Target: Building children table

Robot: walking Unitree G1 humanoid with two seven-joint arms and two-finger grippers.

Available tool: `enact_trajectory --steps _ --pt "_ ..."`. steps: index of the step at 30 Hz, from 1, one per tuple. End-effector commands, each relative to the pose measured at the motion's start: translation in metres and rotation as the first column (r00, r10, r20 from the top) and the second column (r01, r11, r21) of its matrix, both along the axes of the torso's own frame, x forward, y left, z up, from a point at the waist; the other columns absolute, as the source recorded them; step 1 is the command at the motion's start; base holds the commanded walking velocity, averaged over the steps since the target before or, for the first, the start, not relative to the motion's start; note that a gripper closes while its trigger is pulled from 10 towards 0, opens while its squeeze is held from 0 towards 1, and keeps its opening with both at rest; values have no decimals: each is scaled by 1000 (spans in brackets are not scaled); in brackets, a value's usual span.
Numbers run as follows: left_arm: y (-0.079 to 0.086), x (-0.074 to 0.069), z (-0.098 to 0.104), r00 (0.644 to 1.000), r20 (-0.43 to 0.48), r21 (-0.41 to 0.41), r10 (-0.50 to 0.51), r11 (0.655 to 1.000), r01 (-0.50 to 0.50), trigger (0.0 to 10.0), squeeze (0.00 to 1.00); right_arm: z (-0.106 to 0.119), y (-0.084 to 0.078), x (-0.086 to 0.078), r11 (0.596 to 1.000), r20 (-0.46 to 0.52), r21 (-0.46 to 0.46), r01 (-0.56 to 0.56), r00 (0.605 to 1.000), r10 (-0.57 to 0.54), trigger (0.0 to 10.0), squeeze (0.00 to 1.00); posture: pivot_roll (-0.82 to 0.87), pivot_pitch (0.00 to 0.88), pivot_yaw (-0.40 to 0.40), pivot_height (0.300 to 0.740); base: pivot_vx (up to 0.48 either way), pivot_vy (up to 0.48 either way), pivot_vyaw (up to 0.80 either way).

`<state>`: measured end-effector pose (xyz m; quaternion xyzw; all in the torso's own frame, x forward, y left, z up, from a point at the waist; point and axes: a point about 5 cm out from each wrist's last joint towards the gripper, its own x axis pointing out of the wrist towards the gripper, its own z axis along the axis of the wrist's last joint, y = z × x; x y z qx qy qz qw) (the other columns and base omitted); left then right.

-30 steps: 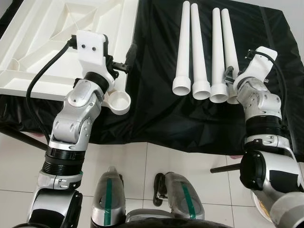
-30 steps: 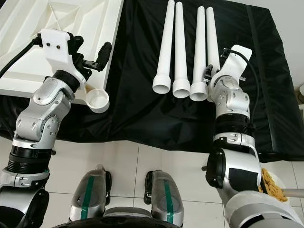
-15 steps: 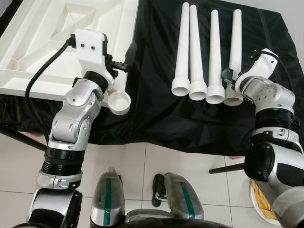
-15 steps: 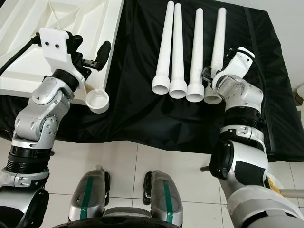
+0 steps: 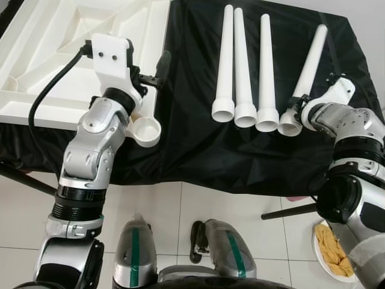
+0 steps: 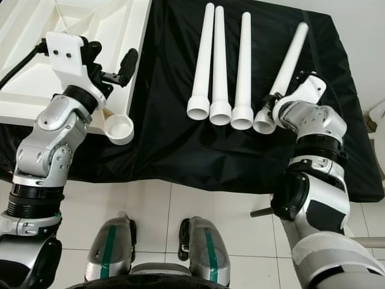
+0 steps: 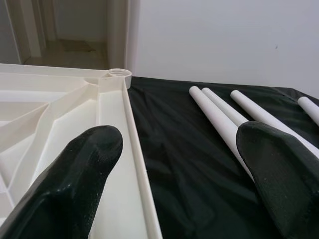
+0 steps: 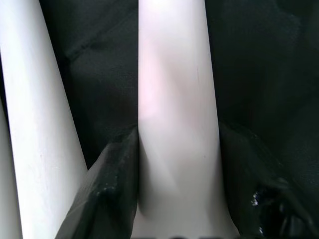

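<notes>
The white table top (image 5: 54,54) lies upside down on the left, with a round leg socket (image 5: 146,128) at its near corner. Four white legs rest on the black cloth (image 5: 192,138). Three legs (image 5: 245,66) lie side by side. The fourth leg (image 5: 310,63) slants with its far end to the right, and my right gripper (image 5: 297,109) is shut on it near its wide end; the right wrist view shows this leg (image 8: 174,99) between the two fingers (image 8: 112,189). My left gripper (image 7: 174,169) hovers open over the table top's right rim (image 7: 137,149), holding nothing.
The cloth-covered surface ends at a near edge above a white tiled floor. A plate of food (image 5: 334,250) sits on the floor at the right, beside a dark rod (image 5: 289,211). My own feet (image 5: 180,259) stand below the edge.
My right gripper has turned with the rightmost leg. The leg's far end has swung right, away from the other three. The left arm has stayed in place.
</notes>
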<state>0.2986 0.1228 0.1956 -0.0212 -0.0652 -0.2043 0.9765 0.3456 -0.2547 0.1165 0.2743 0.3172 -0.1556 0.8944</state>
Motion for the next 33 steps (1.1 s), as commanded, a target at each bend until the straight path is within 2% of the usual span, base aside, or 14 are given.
enact_trajectory --steps 1,5,8,11,12,13,14,19,20,21,26,28,31,33 --pt "-4 -1 3 999 8 1 -39 999 39 10000 0 -48 16 -23 996 -221 81 -20 975 38 0 0 78 57 -64 740 0 0 0" --pt "-4 0 4 999 8 -7 -38 999 38 10000 0 -47 14 -22 998 -213 53 -22 977 33 0 0 78 55 -64 740 0 0 0" --pt "-5 0 4 999 7 -11 -49 999 49 10000 0 -37 13 -15 1000 -135 9 -22 991 23 0 0 78 53 -65 740 0 0 0" --pt "-6 0 4 997 6 -15 -71 997 72 10000 0 -23 9 -6 997 -17 -82 -4 1000 2 0 0 78 52 -66 740 0 0 0" --pt "-6 0 4 997 6 -15 -71 997 72 10000 0 -23 9 -6 997 -17 -82 -4 1000 2 0 0 78 52 -66 740 0 0 0" --pt "-6 1 5 996 11 -5 -93 996 93 10000 0 -6 10 3 995 105 -99 -8 994 18 0 0 77 48 -66 740 0 0 0" --pt "-6 1 5 996 11 -5 -93 996 93 10000 0 -6 10 3 995 105 -99 -8 994 18 0 0 77 48 -66 740 0 0 0" --pt "-2 5 8 994 29 28 -109 994 108 10000 0 25 11 13 994 289 -112 -8 957 40 0 0 77 44 -68 740 0 0 0" --pt "-2 5 9 993 32 33 -112 993 111 10000 0 30 10 14 995 313 -104 -8 949 41 6000 0 78 43 -69 740 0 0 0" --pt "-2 6 10 992 35 37 -120 992 119 10000 0 36 10 16 996 349 -87 -16 936 45 10000 0 79 42 -71 740 0 0 0" --pt "-2 7 12 990 38 47 -139 989 138 10000 0 47 11 18 998 435 -58 -33 899 55 10000 0 81 41 -73 740 0 0 0" --pt "-5 8 13 984 41 56 -173 984 170 10000 0 58 13 19 998 549 -52 -41 833 63 10000 0 79 41 -72 740 0 0 0" --pt "-7 8 15 981 43 59 -191 980 189 10000 0 62 16 19 997 599 -61 -54 797 80 10000 0 80 41 -74 740 0 0 0" --pt "-7 8 15 981 43 59 -191 980 189 10000 0 62 16 19 997 599 -61 -54 797 80 10000 0 80 41 -74 740 0 0 0"
